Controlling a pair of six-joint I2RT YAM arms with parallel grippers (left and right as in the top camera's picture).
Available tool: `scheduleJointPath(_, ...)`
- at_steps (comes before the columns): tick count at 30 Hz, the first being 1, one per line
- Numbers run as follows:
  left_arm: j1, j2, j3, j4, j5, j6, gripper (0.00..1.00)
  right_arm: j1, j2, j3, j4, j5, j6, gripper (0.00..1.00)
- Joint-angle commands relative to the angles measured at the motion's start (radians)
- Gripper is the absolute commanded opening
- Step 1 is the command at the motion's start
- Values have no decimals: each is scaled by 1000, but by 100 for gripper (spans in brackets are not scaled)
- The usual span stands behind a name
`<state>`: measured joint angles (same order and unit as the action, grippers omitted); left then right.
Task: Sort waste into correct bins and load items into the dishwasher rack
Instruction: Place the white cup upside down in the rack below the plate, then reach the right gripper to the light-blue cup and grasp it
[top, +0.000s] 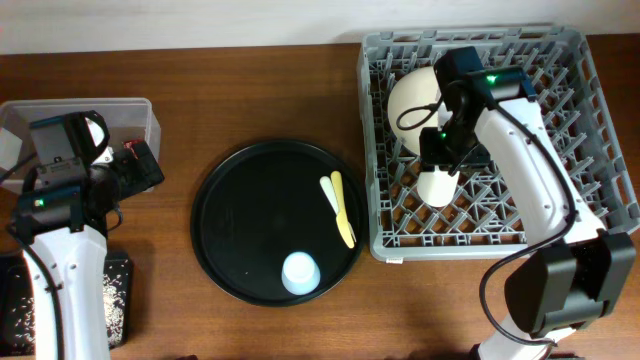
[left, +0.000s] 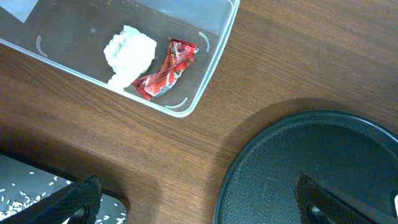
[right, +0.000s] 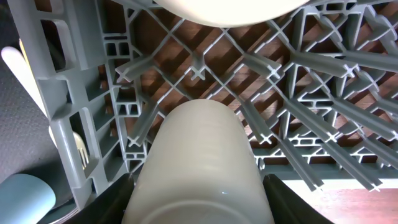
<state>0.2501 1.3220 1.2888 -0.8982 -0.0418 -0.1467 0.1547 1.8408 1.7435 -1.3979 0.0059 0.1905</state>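
White cup (right: 199, 155) within rack (top: 590, 130), clamped btwn R gripper (top: 440, 160) jaws. L gripper (left: 200, 200) jaws wide, empty. Paper wad (left: 129, 53), red wrapper (left: 166, 68) in clear tub (left: 214, 62).

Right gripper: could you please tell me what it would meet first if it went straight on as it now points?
Probably the rack's grid floor and pegs, right beyond the cup that the right gripper holds; depth is unclear.

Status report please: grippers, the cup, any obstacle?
Right gripper shut on white cup, low inside dishwasher rack. Left gripper open, empty. Light blue cup and cutlery on round tray. No obstacle seen.
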Motion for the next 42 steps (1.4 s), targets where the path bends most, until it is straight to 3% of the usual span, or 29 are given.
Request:
scheduleJointPath(1, 2, -8, 8, -1, 0, 5, 99, -6, -16, -13, 4, 5, -3, 41)
scheduleJointPath(12, 2, -8, 8, -1, 0, 5, 99, -5, -15, -220, 183, 5, -3, 41)
scheduleJointPath(13, 2, -8, 8, -1, 0, 5, 99, -5, -15, -220, 182, 4, -3, 45)
scheduleJointPath(14, 2, -8, 8, -1, 0, 5, 99, -5, -15, -220, 181, -6, -4, 57)
scheduleJointPath(15, 2, -8, 8, -1, 0, 5, 99, -5, -16, -219, 179, -24, -3, 78)
scheduleJointPath(16, 2, -8, 8, -1, 0, 5, 99, -5, -21, -214, 175, -49, -13, 90)
scheduleJointPath(19, 2, -8, 8, -1, 0, 5, 99, -5, -42, -110, 91, -58, -64, 93)
scheduleJointPath(21, 2, -8, 8, -1, 0, 5, 99, -3, -61, 69, -44, -84, -64, 93)
scheduleJointPath(23, 2, -8, 8, -1, 0, 5, 99, -3, -66, 243, -175, -243, -64, 98)
scheduleJointPath(26, 2, -8, 8, -1, 0, 5, 99, 21, -65, 267, -259, -395, -63, 98)
scheduleJointPath(32, 2, -8, 8, -1, 0, 5, 99, 456, -65, 255, -220, -330, -63, 98)
scheduleJointPath(35, 2, -8, 8, -2, 0, 5, 99, 718, -65, 176, -55, -300, -60, 98)
scheduleJointPath(39, 2, -8, 8, -1, 0, 5, 99, 902, -65, -50, 159, -166, -17, 98)
scheduleJointPath(42, 2, -8, 8, -1, 0, 5, 99, 918, -65, -206, 296, -95, -17, 98)
